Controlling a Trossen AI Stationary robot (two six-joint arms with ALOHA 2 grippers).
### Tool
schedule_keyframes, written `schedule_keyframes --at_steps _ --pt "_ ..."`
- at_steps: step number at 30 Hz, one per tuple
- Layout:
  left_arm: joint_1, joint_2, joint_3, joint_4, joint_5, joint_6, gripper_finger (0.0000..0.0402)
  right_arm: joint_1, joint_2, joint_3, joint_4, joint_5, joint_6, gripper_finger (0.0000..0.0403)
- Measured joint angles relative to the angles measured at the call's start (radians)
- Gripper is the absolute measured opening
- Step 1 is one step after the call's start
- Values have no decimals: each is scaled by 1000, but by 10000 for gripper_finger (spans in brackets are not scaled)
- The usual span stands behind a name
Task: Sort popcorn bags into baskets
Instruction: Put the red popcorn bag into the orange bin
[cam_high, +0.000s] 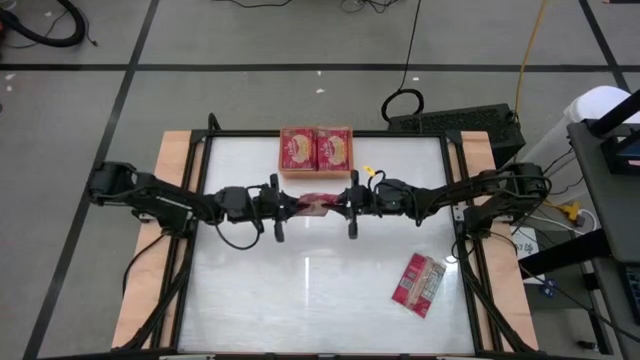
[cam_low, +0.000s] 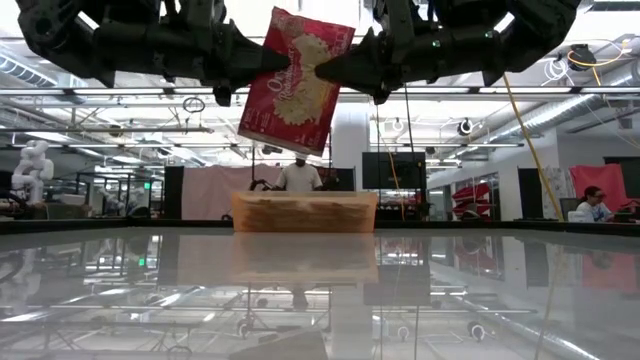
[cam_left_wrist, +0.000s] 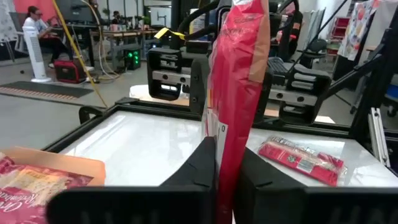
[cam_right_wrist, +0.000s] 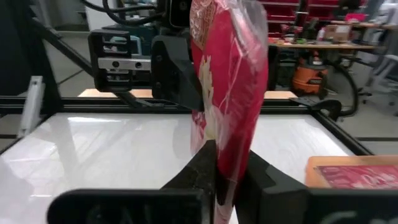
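A handover was in hand above the middle of the table: the left gripper (cam_high: 290, 205) and the right gripper (cam_high: 340, 203) both pinched the same popcorn bag (cam_high: 314, 204), one on each side edge, holding it well clear of the white tabletop (cam_high: 300, 290). In each wrist view the arm's own fingers were pressed flat against the red packet. It hung nearly upright, long axis roughly vertical and tilted a little (its popcorn picture faced the low camera). The orange basket (cam_high: 316, 173) sat at the table's far edge just beyond the grippers, two packets already lying in it side by side. Another packet (cam_high: 418, 284) lay loose near the right arm's side. Next, I judged, one gripper must let go so the other could carry the bag over the basket and drop it
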Motion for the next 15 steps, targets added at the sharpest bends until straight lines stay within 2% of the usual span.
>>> schedule_keyframes --at_steps 2,6,12,15 --pt "14 -6 0 -3 23 -4 17 0 0 0 2 23 -2 28" --pt "45 -19 -1 -9 46 18 28 0 -4 0 -12 86 -11 67" --pt "170 -86 -2 19 176 36 14 0 -86 1 -224 269 -25 135" --pt "263 -105 1 28 211 31 16 -1 -132 0 -328 310 -17 156"
